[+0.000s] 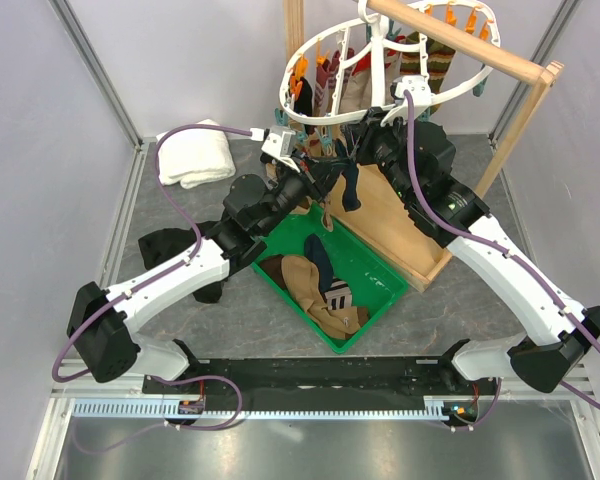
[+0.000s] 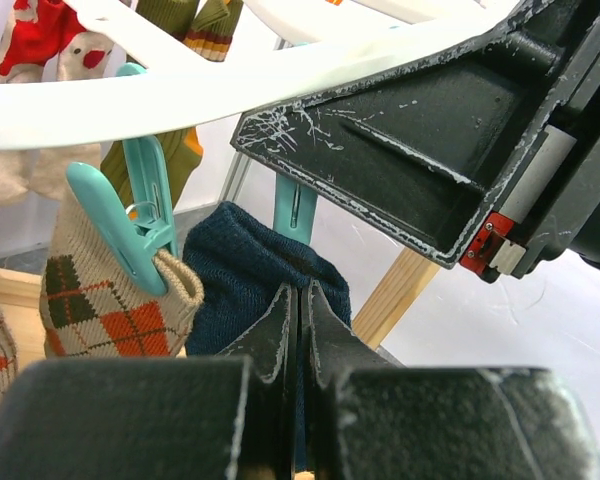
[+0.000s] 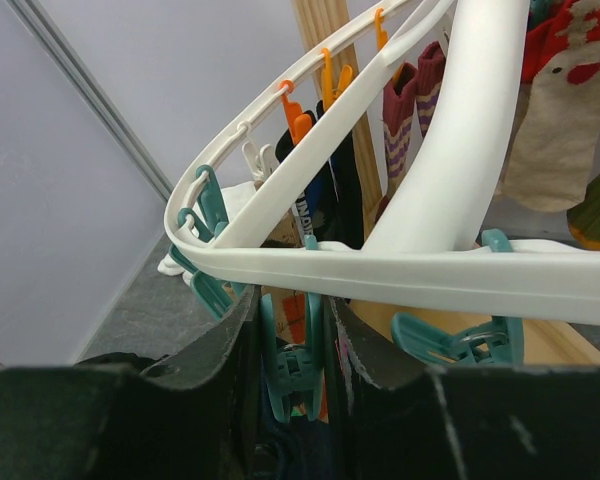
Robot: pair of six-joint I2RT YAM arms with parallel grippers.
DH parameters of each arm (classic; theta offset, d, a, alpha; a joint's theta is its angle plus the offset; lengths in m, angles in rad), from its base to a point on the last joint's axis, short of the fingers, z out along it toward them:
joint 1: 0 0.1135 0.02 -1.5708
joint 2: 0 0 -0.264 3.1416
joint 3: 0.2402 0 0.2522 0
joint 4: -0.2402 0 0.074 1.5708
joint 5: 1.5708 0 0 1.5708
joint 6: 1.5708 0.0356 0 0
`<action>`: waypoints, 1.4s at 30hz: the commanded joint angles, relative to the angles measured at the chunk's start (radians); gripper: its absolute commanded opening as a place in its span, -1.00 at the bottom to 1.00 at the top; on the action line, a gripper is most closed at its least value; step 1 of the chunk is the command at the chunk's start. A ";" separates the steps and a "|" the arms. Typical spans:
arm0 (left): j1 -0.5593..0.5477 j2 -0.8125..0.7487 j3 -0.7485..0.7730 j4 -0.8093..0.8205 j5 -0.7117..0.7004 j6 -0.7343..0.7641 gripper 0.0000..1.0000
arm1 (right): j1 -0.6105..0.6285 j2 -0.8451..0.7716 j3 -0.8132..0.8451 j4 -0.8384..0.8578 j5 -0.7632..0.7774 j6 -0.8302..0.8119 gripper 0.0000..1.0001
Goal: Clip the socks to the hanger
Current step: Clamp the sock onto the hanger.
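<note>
The white hanger [image 1: 310,50] hangs from the wooden rail, and several socks are clipped to it. My left gripper [image 2: 302,292] is shut on a navy sock [image 2: 240,270] and holds its top edge up just under a teal clip [image 2: 295,205]. In the top view this sock [image 1: 345,190] dangles below the hanger's near rim. My right gripper [image 3: 293,310] is shut on that teal clip [image 3: 290,345], squeezing its handles right beneath the hanger rim [image 3: 430,270]. More socks [image 1: 310,285], tan and dark, lie in the green bin.
The green bin [image 1: 380,290] sits between the arms. The wooden rail stand [image 1: 460,45] rises behind it on the right. A white towel [image 1: 195,155] lies at the back left and a black cloth heap [image 1: 165,245] on the left. An argyle sock [image 2: 110,310] hangs clipped beside the navy one.
</note>
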 commanded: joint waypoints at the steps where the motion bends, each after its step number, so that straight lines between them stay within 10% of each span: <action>1: 0.005 -0.002 0.007 0.039 0.005 -0.028 -0.96 | 0.011 -0.026 -0.012 -0.052 -0.055 0.026 -1.00; 42: 0.007 0.006 0.062 0.061 0.013 -0.004 -0.97 | 0.000 -0.018 -0.040 -0.029 -0.111 0.065 -1.00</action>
